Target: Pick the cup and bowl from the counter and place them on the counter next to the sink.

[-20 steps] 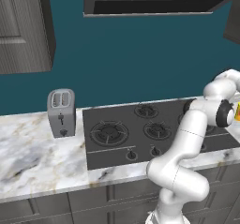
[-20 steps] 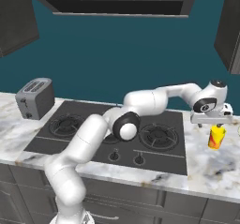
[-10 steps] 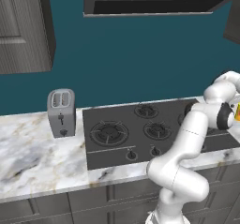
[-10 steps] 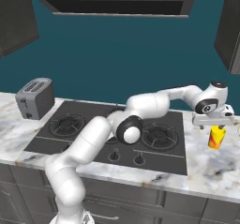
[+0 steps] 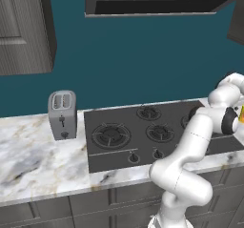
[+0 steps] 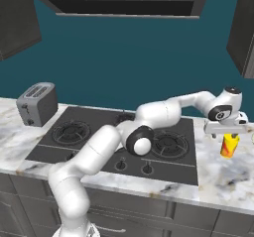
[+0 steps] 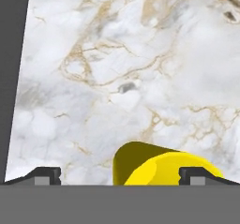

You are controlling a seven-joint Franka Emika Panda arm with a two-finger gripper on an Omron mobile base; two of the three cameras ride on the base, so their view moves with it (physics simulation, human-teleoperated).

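The fingers (image 7: 47, 175) are standing as wide apart as they go and are gripping nothing; the gripper (image 7: 119, 176) is hanging just above the yellow cup (image 7: 161, 168), w/ only the left part of the cup's rim sitting between the two tips and the one on the right of the hand view over the cup's mouth. Going from big to small: the counter (image 6: 225, 176), white-grey marble w/ tan veins, is carrying all; the black stovetop (image 6: 106, 137) is lying in its middle; the white arm (image 6: 163, 113) is reaching across the stovetop to the right side; the silver toaster (image 5: 62, 113) is standing at the far left, well apart; the cup is standing upright on the marble just beside the stovetop's right edge, under the hand. Bowl and sink I am not locating here. Risk, in my judgement: the cup is not centred between the tips, so when the hand is going down, one finger may be landing on the rim and tipping or pushing the cup, poss. toward the counter edge; closing too high could also be squeezing it out. Labels or writing: none readable on cup, toaster or stovetop.
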